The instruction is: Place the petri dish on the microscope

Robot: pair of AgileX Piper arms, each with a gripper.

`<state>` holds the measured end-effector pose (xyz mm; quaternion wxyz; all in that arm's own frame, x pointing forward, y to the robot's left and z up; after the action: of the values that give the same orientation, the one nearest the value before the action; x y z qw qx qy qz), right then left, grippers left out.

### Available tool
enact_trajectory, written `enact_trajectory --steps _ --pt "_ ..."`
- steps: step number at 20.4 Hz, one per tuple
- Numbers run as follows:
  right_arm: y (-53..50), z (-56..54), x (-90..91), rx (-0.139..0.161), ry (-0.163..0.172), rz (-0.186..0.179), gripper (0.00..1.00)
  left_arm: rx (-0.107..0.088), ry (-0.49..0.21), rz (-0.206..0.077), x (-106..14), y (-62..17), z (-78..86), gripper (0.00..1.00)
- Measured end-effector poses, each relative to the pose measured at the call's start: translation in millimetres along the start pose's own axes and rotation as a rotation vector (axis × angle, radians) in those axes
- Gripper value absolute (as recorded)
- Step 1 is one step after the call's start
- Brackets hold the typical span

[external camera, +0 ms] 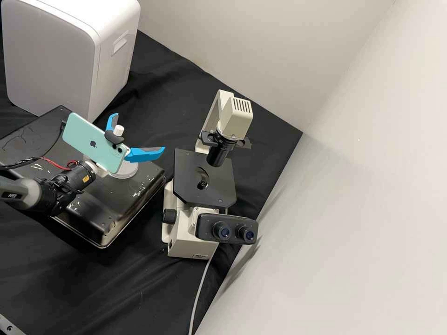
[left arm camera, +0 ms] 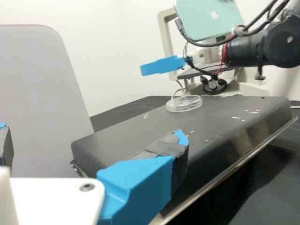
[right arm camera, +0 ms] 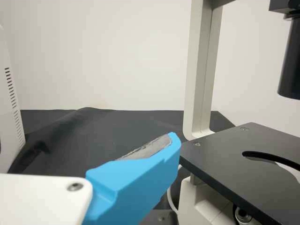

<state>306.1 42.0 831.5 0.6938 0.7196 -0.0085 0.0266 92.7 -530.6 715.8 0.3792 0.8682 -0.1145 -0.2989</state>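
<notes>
Microscope [external camera: 212, 184] beside black tray [external camera: 116, 204], white box [external camera: 60, 51]

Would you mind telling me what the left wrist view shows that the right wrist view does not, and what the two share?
Only the left wrist view: the petri dish lying on the black tray, with the right arm's blue finger and a phone above it. Only the right wrist view: the top of the microscope stage, bare, with its curved slot. Both: the microscope's white column, the black cloth and the pale wall.
</notes>
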Motion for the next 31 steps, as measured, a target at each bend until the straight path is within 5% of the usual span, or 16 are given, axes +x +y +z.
enact_trajectory --steps 11,21,31 --pt "-0.2 0.3 -0.9 0.000 0.003 0.003 1.00 0.008 0.022 -0.044 1.0 -7.2 0.8 1.00" --pt "-8.9 11.4 -29.5 0.006 0.002 0.006 1.00 0.009 0.023 -0.046 1.0 -7.6 1.0 1.00" --pt "-27.9 21.9 -45.8 0.003 0.001 -0.031 1.00 0.015 0.023 -0.053 1.4 -9.0 1.3 1.00"
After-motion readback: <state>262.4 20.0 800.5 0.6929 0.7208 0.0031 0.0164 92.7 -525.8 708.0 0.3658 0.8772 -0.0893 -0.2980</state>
